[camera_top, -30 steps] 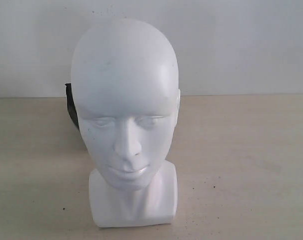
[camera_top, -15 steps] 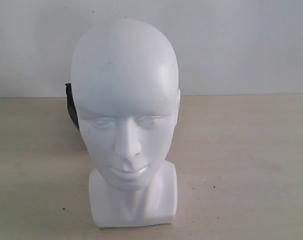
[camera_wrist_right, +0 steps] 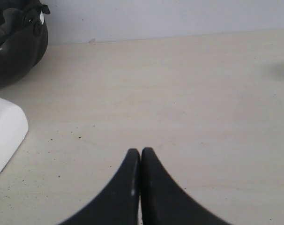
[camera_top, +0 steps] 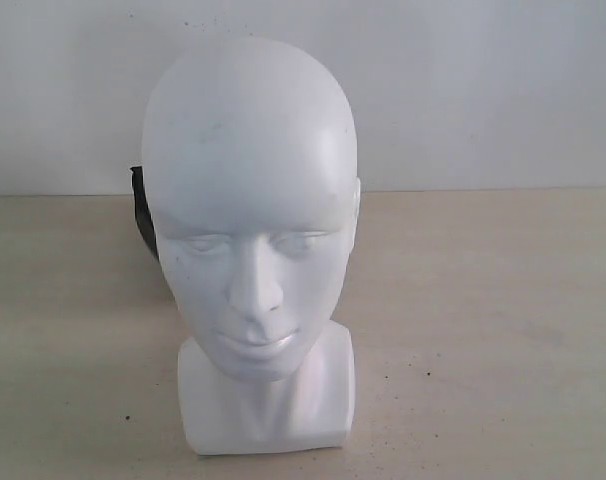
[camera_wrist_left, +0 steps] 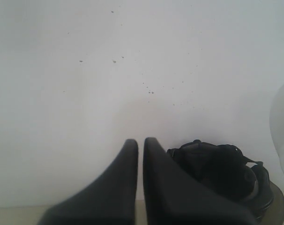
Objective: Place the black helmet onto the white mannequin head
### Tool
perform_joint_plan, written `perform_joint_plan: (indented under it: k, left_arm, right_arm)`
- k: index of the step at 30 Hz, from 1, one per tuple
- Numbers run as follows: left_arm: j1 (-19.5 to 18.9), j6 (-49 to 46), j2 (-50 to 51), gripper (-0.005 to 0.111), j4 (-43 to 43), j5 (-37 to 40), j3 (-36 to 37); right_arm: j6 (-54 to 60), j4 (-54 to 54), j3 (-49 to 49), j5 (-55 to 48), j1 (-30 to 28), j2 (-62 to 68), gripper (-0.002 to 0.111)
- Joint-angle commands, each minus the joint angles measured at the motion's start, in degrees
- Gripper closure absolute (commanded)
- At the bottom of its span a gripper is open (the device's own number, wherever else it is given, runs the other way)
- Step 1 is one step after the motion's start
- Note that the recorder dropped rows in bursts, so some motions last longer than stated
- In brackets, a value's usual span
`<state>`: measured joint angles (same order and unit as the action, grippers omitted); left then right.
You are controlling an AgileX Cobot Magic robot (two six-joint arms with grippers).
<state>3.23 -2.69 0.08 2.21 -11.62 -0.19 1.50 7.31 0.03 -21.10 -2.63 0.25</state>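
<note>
The white mannequin head (camera_top: 251, 215) stands upright on its squarish base in the middle of the beige table (camera_top: 483, 320), with the face turned to the exterior camera. The black helmet (camera_top: 140, 212) is not on it. It lies on the table behind the head, and in the exterior view only a thin dark edge shows, at the left side of the head. In the left wrist view the helmet (camera_wrist_left: 226, 180) rests with its opening up, so the padded lining and straps are seen. The left gripper (camera_wrist_left: 138, 143) points about level toward the white wall (camera_wrist_left: 85, 70), beside the helmet and not touching it. Its two fingers are closed with only a thin slit between, and they hold nothing. The right gripper (camera_wrist_right: 140, 152) points over the bare table. Its fingers are pressed together and empty, well apart from the helmet (camera_wrist_right: 13, 49) and from the base of the head (camera_wrist_right: 3, 136).
</note>
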Motion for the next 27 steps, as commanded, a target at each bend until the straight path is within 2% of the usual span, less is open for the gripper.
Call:
perform_joint_plan:
  k: [1,15,21,24,27]
  left_arm:
    - [0.4,0.1,-0.1,0.102,-0.2,-0.4,0.2]
    - [0.4,0.1,-0.1,0.102,-0.2,-1.4,0.2]
    - [0.4,0.1,-0.1,0.102,-0.2,-16.1,0.2]
    - [0.4,0.0,-0.1,0.102,-0.2,-12.8,-2.8]
    - [0.4,-0.7,9.5,0.102,-0.2,-3.1,-11.9]
  right_arm:
    - [0.1,-0.4,0.0,0.7,-0.2,-0.3,0.108]
    - [0.1,-0.4,0.0,0.7,-0.2,-0.3,0.108]
    - [0.1,-0.4,0.0,0.7,-0.2,-0.3,0.108]
    - [0.1,-0.4,0.0,0.7,-0.2,-0.3,0.108]
    - [0.1,-0.4,0.0,0.7,-0.2,-0.3,0.108]
